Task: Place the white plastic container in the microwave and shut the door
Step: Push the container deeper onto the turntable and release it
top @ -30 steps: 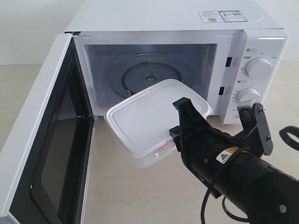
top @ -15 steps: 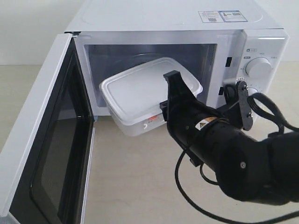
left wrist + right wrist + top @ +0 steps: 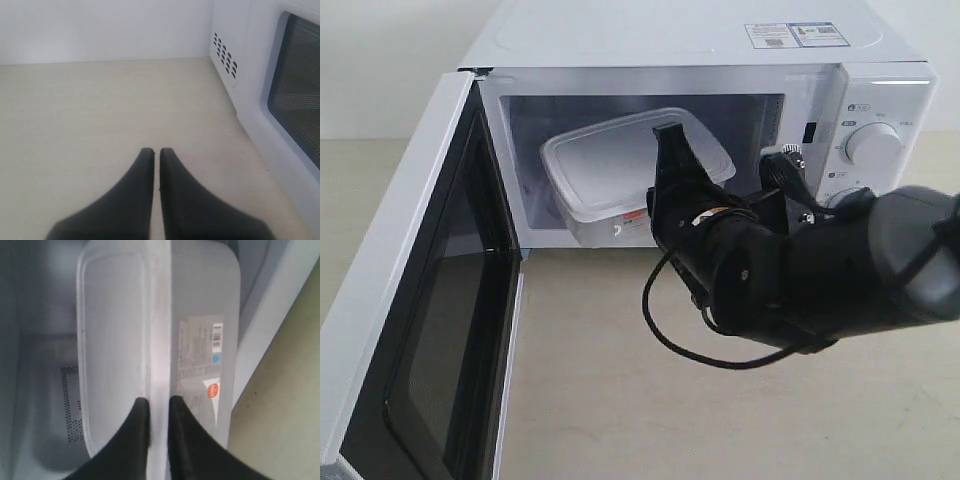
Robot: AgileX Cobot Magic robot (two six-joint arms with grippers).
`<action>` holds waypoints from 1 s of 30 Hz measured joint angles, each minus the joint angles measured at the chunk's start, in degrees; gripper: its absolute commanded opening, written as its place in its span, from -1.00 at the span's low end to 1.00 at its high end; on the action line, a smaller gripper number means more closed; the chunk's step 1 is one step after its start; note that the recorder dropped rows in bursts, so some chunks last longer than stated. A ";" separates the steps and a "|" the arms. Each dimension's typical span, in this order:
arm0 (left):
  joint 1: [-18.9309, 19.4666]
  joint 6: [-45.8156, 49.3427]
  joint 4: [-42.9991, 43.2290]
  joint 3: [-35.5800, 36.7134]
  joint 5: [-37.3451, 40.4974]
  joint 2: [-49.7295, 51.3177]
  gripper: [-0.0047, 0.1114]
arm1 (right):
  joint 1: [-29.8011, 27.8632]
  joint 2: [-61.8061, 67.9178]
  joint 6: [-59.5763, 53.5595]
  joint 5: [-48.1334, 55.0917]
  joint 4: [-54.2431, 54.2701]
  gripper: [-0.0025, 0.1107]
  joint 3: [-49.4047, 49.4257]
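Exterior view, upper centre: the white plastic container (image 3: 605, 165) sits partway into the open cavity of the microwave (image 3: 670, 40), label side toward the camera. Cannot tell whether it rests on the floor.

Right jaws: pinching the container's near rim. The box extends straight ahead of them, long axis roughly across the cavity opening.

Left jaws: pressed together, empty, over bare worktop (image 3: 100, 110).

The door (image 3: 410, 280) stands wide open at frame left. Judged: the left arm is nearer for closing.
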 measured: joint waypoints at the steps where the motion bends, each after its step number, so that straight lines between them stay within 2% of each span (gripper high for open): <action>1: 0.00 0.00 0.00 0.00 0.00 0.00 -0.84 | -0.44 0.77 0.13 0.00 -0.04 -0.96 -0.66; 11: 0.00 0.00 0.00 0.00 0.00 0.00 -0.84 | -2.20 6.22 0.24 -0.36 0.28 -0.96 -6.93; 21: 0.00 0.00 0.00 0.00 0.00 0.00 -0.84 | -2.32 8.47 0.15 -4.33 3.88 -0.95 -7.75; 24: 0.00 0.00 0.00 0.00 0.00 0.00 -0.84 | -2.41 8.61 0.15 -4.70 3.99 -0.74 -7.75; 28: 0.00 0.00 0.00 0.00 0.00 0.00 -0.84 | -2.55 8.61 0.15 -5.54 2.85 -0.23 -8.00; 30: 0.00 0.00 0.00 0.00 0.00 0.00 -0.84 | -2.64 8.61 0.15 -6.26 1.57 -0.13 -8.10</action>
